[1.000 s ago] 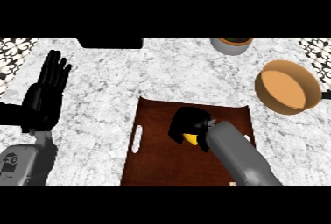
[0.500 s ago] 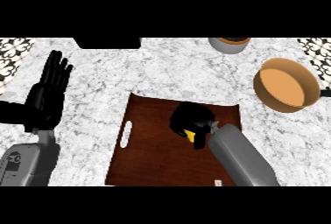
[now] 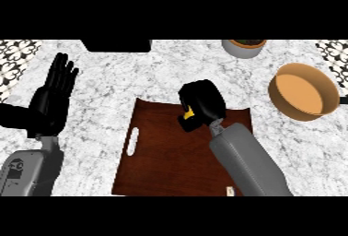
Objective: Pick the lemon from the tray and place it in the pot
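The right hand [image 3: 202,103] at the frame's centre curls around the lemon [image 3: 189,113], probably light, firm and smooth; holding around its middle seems safest.

A white and grey marbled stone counter [image 3: 136,78] fills the view. On it, by the far edge, stands a small round grey cup [image 3: 244,47] with a brown inside. Well to the left of that cup, also at the far edge, a flat black rectangular object [image 3: 117,45] shows only in part; what it is cannot be told. Beyond the counter's far corners, left and right of the cup, lie strips of black-and-white patterned tile [image 3: 15,53].
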